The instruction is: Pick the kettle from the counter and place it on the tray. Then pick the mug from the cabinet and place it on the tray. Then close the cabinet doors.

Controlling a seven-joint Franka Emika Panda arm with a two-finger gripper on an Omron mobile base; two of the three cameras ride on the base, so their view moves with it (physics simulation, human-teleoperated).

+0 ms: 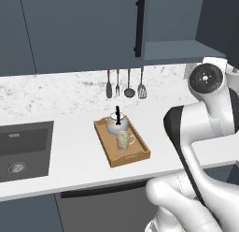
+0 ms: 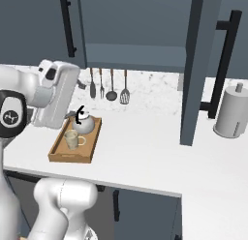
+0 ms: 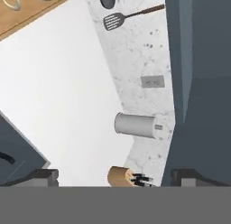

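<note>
The wooden tray (image 1: 135, 156) (image 2: 58, 154) lies on the white counter (image 1: 70, 133) and holds both the silvery kettle (image 1: 114, 125) (image 2: 85, 124) and, in front of it, the beige mug (image 1: 123, 140) (image 2: 71, 139). One corner of the tray (image 3: 31, 15) shows in the hand view. My gripper (image 3: 115, 177) is open, fingertips wide apart with nothing between them, hanging above the counter to the right of the tray. The cabinet shelf (image 1: 179, 51) (image 2: 135, 56) is bare. The right cabinet door (image 2: 196, 65) stands swung open; the left door (image 1: 84, 30) lies flat.
A tall grey canister (image 2: 231, 113) (image 3: 135, 125) and a knife block (image 3: 121, 175) stand at the counter's right. Utensils (image 1: 125, 85) (image 2: 109, 86) hang on the marble backsplash. A dark sink (image 1: 23, 151) sits at the left. The open door's bar handle (image 2: 224, 65) sticks out over the counter.
</note>
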